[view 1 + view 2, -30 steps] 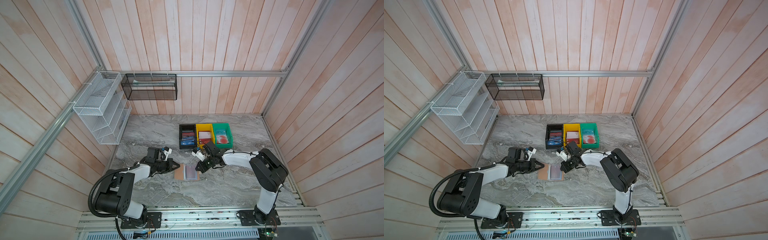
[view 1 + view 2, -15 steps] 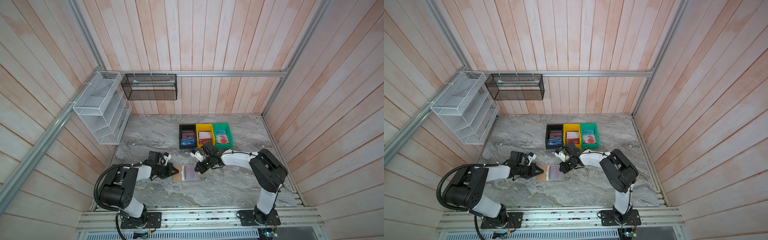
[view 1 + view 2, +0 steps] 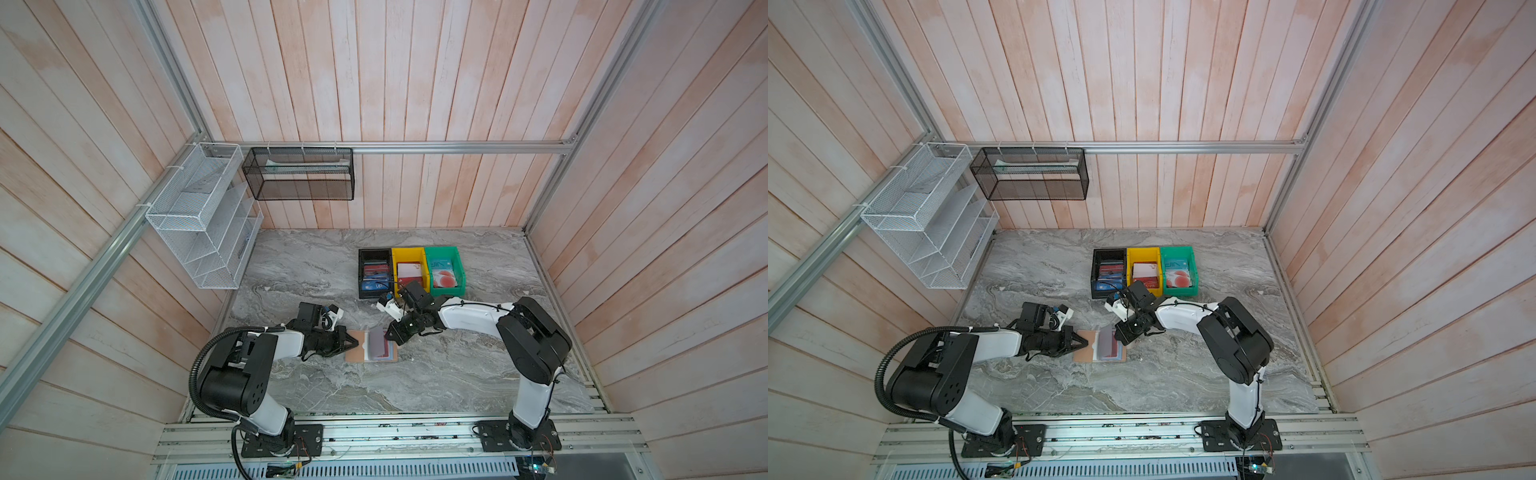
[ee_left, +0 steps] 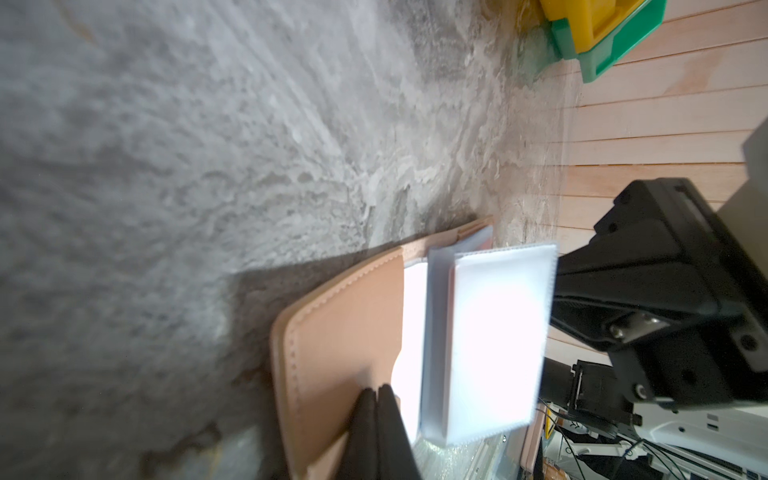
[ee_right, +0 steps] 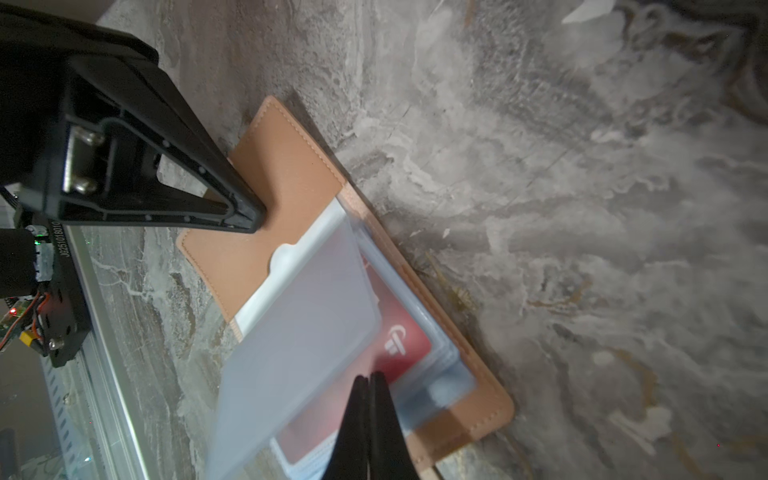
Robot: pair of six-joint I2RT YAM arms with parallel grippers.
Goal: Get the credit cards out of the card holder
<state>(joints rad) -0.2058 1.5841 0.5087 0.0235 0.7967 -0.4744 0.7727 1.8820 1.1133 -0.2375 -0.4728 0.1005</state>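
The card holder (image 3: 356, 353) (image 3: 1084, 354) lies open on the marble table, tan cover down. One clear sleeve page (image 5: 307, 316) (image 4: 498, 340) stands raised. Under it a dark red credit card (image 5: 405, 332) shows inside a sleeve. My left gripper (image 3: 355, 343) (image 3: 1086, 344) (image 4: 376, 390) is shut, its tips resting on the holder's (image 4: 345, 324) left tan flap. My right gripper (image 3: 390, 337) (image 3: 1121, 338) (image 5: 369, 376) is shut too, with its tips at the edge of the sleeve pages on the holder's (image 5: 286, 166) right half. Whether a page is pinched is not visible.
Behind the holder stand a black bin (image 3: 362, 272), a yellow bin (image 3: 395, 266) and a green bin (image 3: 457, 266) in a row, each with cards inside. A white wire rack (image 3: 199, 216) and a black mesh basket (image 3: 299, 173) hang on the walls.
My left gripper has come down onto the holder's left flap. My right gripper has shifted slightly left at the pages, and one sleeve page now stands up.
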